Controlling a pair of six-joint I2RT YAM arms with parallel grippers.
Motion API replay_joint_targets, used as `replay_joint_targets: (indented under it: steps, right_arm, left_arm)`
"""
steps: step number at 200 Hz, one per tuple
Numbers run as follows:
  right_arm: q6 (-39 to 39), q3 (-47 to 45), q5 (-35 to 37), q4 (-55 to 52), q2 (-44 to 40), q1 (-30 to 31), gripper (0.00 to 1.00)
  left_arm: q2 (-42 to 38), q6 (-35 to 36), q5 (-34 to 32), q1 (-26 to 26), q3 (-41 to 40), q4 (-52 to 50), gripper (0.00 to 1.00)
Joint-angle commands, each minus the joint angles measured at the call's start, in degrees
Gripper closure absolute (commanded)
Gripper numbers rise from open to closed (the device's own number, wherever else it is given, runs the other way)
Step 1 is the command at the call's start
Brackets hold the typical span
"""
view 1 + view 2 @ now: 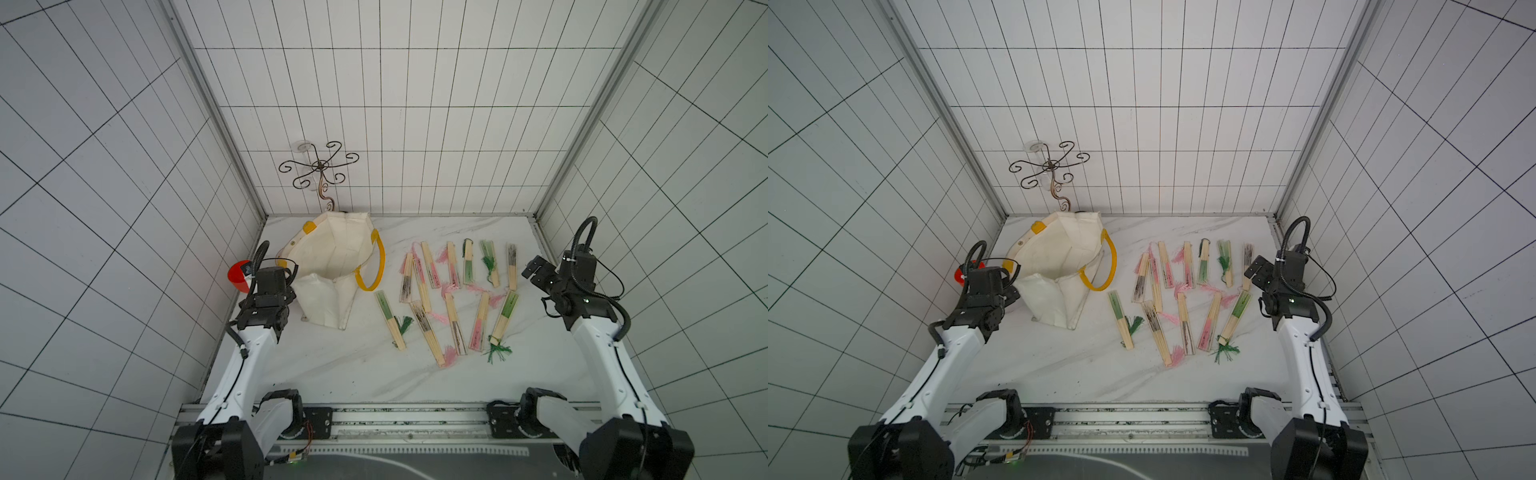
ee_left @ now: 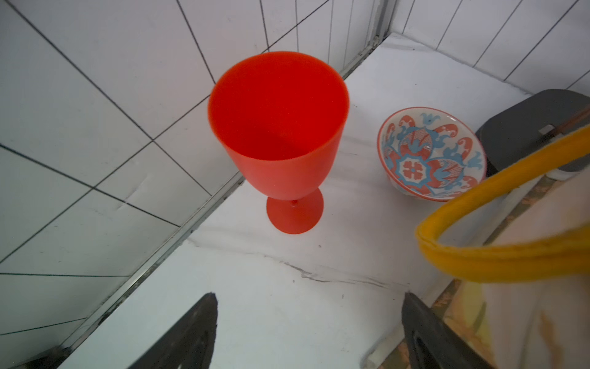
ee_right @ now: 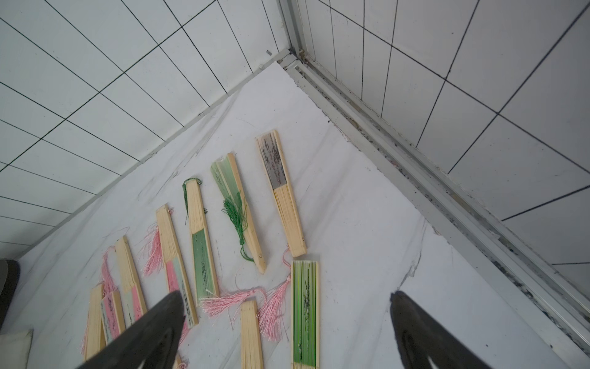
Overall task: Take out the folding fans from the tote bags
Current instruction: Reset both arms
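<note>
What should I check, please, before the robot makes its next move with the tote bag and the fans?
1. Left gripper open and empty: ok.
2. Right gripper open and empty: ok.
3. Folding fans lie on the table, outside the tote bag: ok.
4. Tote bag empty: cannot tell. No fan shows inside in both top views, but its creased bottom may hide one.
5. Space ahead of the left gripper free: not ok. The red goblet and the patterned bowl stand there.
</note>
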Motion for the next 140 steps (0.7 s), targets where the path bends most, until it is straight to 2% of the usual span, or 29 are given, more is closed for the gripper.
replay_joint_targets:
  steps: [1, 40, 88, 122, 140]
  right_arm:
    - [1.42, -5.12, 2.32, 6.78, -1.96, -0.49, 0.00]
    - [-3.03, -14.31, 7.38, 23.17, -5.71, -0.50, 0.00]
    - [-7.94, -25.59, 7.21, 43.72, -7.01, -0.50, 0.00]
    - [-10.76, -28.73, 8.06, 52.57, -1.28, -0.50, 0.00]
    - [-11.60, -30.73, 8.48, 57.80, 1.54, -0.48, 0.00]
  left_arm:
    - [1.86, -1.39, 2.32, -1.17, 0.28, 7.92, 0.12]
    - [6.04, 1.01, 1.71, -2.16, -0.87, 17.99, 0.11]
    - [5.03, 5.38, 0.28, -2.25, -11.62, 39.78, 0.11]
    - [3.35, 9.18, 5.39, -2.16, -24.48, 63.52, 0.11]
    - [4.56, 11.65, 9.02, -2.08, -28.22, 71.25, 0.11]
